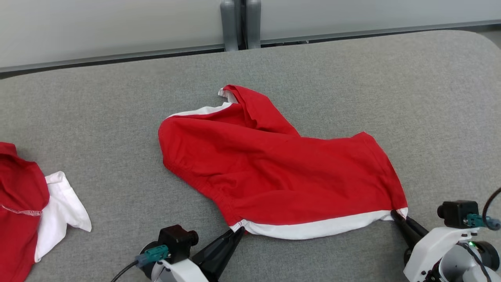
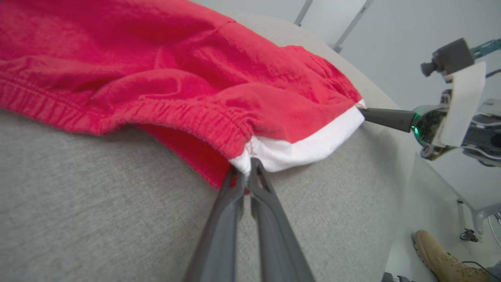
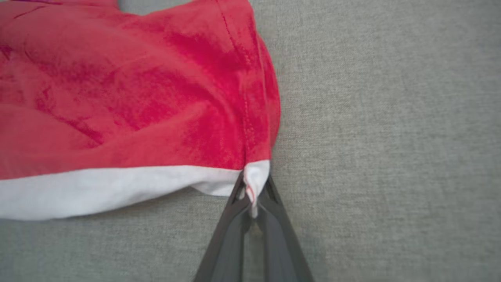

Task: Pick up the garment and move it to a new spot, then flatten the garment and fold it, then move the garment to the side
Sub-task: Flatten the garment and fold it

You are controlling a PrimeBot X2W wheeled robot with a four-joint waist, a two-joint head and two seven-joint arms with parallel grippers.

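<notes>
Tight pinches here: the left tool point(image 1: 238, 232) and right tool point(image 1: 396, 214) each grip a near hem corner of the garment point(image 1: 274, 172) lying mid tabletop point(image 1: 117, 117), and an uneven pull could slip one.

I get a second red-white cloth point(image 1: 23, 203) cut by left edge; boot point(image 2: 434, 250) lower right, partly cut; garment point(image 3: 117, 98) runs off upper left.

Red garment point(image 1: 274, 172) (white-edged), rumpled, mid-table, near corners pinched

White hem corner point(image 3: 256, 176) in pincer point(image 3: 252, 203)
</notes>
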